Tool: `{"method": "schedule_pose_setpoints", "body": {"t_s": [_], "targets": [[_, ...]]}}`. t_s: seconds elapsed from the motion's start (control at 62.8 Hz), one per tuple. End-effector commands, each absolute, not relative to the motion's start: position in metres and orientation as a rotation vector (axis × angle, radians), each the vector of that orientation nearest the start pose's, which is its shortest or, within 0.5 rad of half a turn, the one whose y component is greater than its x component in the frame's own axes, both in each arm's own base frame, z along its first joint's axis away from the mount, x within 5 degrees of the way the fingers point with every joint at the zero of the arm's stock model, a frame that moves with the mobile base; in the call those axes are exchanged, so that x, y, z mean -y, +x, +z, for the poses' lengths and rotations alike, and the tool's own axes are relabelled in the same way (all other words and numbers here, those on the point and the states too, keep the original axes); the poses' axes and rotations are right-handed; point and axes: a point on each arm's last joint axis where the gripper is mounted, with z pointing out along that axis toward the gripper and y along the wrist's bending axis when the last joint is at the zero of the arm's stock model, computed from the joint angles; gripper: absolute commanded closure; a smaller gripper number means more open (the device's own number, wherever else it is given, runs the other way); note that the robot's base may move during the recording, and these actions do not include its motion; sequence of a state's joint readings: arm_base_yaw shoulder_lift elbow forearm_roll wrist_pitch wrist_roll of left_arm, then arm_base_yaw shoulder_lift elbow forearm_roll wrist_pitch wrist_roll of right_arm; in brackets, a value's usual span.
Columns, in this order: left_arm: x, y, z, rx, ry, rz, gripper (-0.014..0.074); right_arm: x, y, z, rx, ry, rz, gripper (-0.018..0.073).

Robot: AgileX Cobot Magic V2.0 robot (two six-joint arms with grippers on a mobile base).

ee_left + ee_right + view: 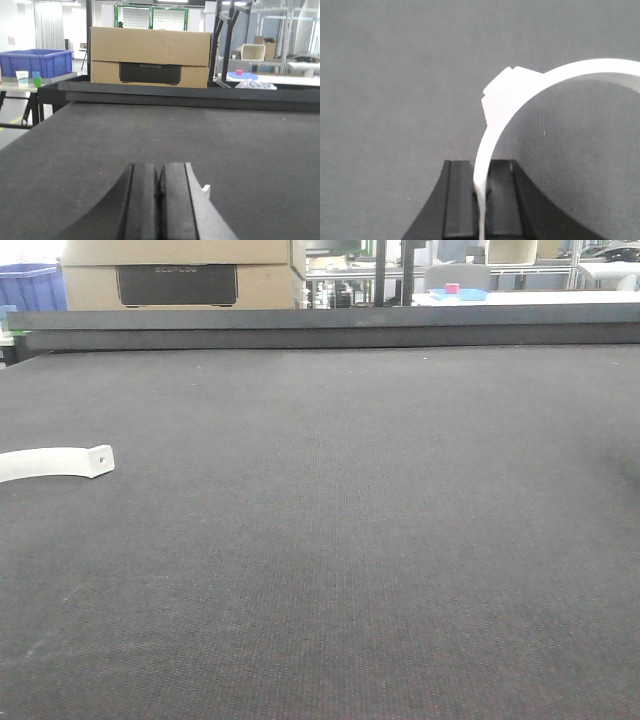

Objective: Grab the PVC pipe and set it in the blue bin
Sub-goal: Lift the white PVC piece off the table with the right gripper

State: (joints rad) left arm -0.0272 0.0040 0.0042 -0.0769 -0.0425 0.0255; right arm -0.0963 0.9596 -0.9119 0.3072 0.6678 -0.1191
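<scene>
My right pincer is closed tight on one curved white pipe piece, its thin wall between my two pads, above the dark table. My left pincer is fully closed and holds nothing. Farther away, one white curved strip shows on the table; I cannot tell if it is the same piece. Behind the table stand one cardboard box and one blue bin.

I see the mat as charcoal grey w/ a fine woven speckle; the pipe is plain white, and so is the strip. L gripper & R gripper are both matte black. Bkgd: box tan w/ a black label, bin solid blue, green cup, white cup, pink cube on a blue plate.
</scene>
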Motion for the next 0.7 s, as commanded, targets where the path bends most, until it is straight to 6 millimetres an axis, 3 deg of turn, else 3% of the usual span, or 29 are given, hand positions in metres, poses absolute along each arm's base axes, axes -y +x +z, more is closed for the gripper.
{"method": "schedule_pose_setpoints", "body": {"t_s": [0.0,0.143,0.287,0.526,0.685], "targets": [[0.000,0.055,0.219,-1.421,-0.096,-0.132,0.0707,-0.001,0.172,0.375,-2.085,0.100,0.213,0.0727],[0.001,0.056,0.217,-1.438,-0.100,-0.139,0.0707,-0.004,0.144,0.389,-2.005,0.072,0.205,0.0727],[0.002,0.052,0.233,-1.468,-0.040,-0.092,0.0707,-0.007,0.124,0.396,-1.969,0.053,0.209,0.0727],[0.003,0.047,0.266,-1.546,-0.019,-0.093,0.0707,-0.010,0.113,0.394,-2.008,0.029,0.224,0.0727],[0.002,0.062,0.281,-1.697,0.022,-0.030,0.0707,-0.012,0.109,0.396,-1.985,0.004,0.221,0.0727]]}}
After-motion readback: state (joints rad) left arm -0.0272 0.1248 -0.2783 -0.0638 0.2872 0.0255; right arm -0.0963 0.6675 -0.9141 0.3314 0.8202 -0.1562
